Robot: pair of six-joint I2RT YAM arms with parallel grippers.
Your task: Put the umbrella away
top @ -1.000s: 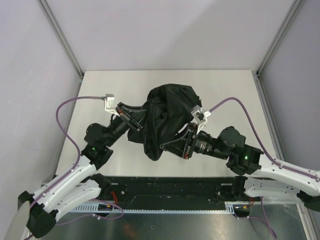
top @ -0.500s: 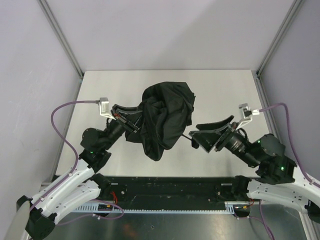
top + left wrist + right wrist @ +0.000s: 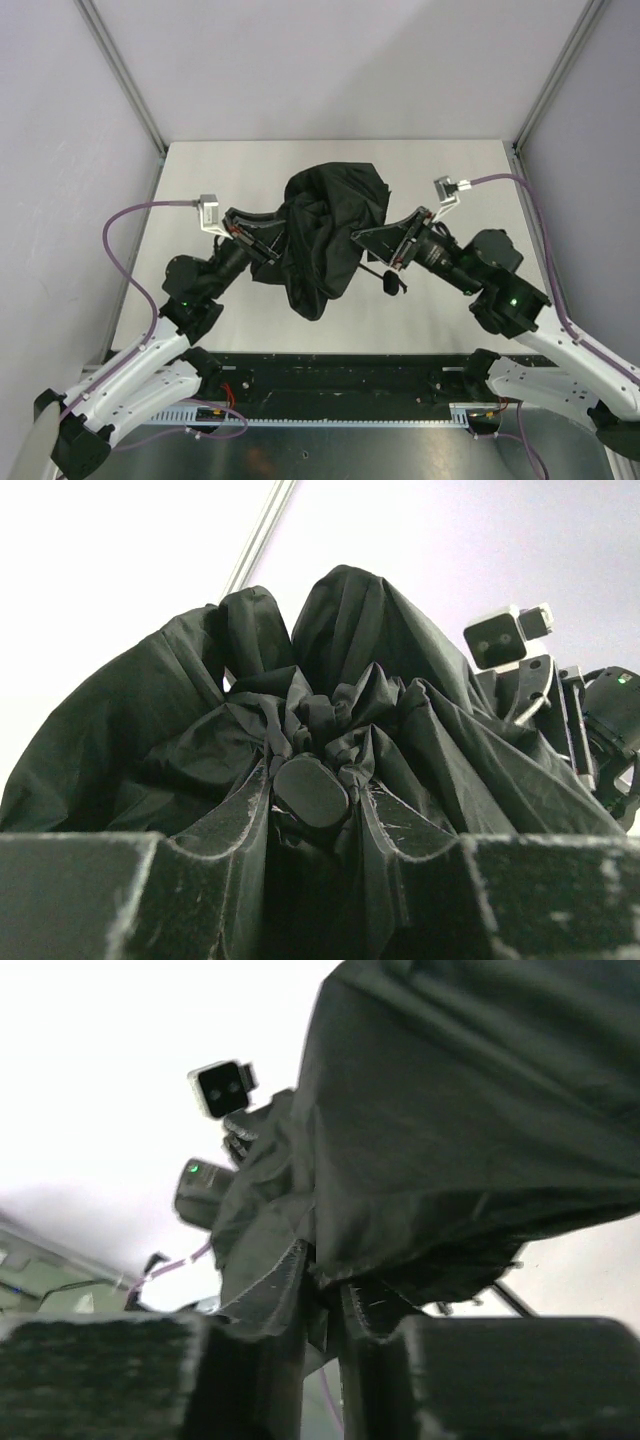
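The umbrella (image 3: 325, 235) is a crumpled black bundle of fabric held up over the middle of the table. Its small black handle (image 3: 392, 285) sticks out low on the right on a thin shaft. My left gripper (image 3: 268, 245) is at the bundle's left side. In the left wrist view that gripper (image 3: 312, 792) is shut on the oval black end cap (image 3: 310, 788), with gathered fabric around it. My right gripper (image 3: 358, 248) is at the canopy's right edge. In the right wrist view it (image 3: 325, 1278) stands nearly together with the fabric hem (image 3: 400, 1260) pinched between its fingers.
The white table (image 3: 460, 170) is bounded by grey walls and metal corner posts (image 3: 120, 70). Purple cables (image 3: 130, 215) loop from both wrists. The black base rail (image 3: 340, 375) runs along the near edge. The right wrist camera block (image 3: 497, 640) shows behind the canopy.
My right gripper let go low on the canopy, swung out right with jaws wide, then returned higher to the canopy's right edge and closed. The left arm shifted slightly left, still gripping.
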